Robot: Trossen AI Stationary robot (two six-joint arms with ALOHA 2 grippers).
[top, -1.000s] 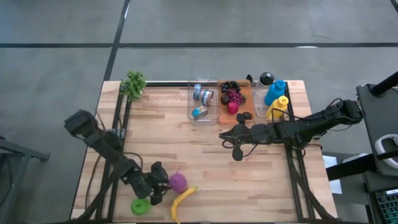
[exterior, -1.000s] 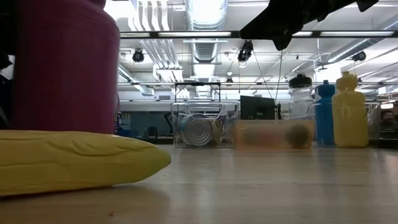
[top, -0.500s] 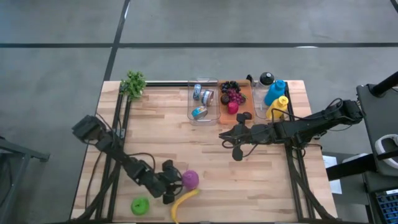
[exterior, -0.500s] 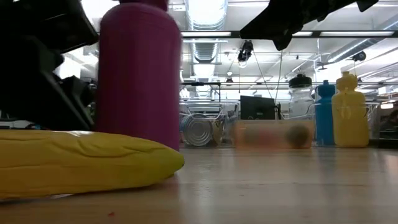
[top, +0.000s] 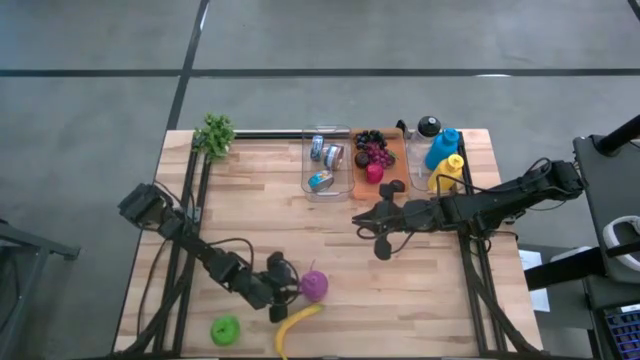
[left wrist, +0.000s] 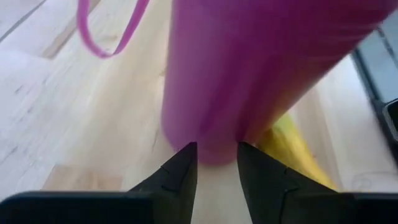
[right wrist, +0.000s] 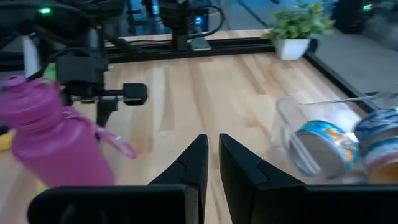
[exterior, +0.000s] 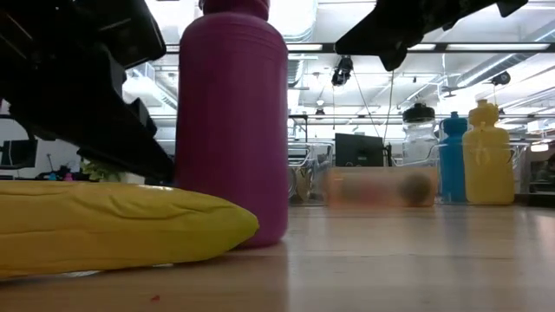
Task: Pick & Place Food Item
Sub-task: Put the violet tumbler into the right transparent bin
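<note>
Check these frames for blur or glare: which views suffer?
Low view: orange tray behind is smeared, ceiling lights glare, banana looms soft. Left wrist view: purple bottle is blurred, filling the frame. High view: evenly lit, sharp.

A: What surrounds the wooden table [top: 330, 240]?

B: Grey floor [top: 100, 60] on every side of the table, crossed by dark lines, one running just beyond the table's far edge.

A: And past the table at eye level?

B: A ceiling of ducts and pipes [exterior: 286, 65] with bright strip lights. Below them, beyond the table's far edge, sits a dark monitor [exterior: 357, 149]. A small potted plant [top: 214, 134] stands on the table's far left corner.
</note>
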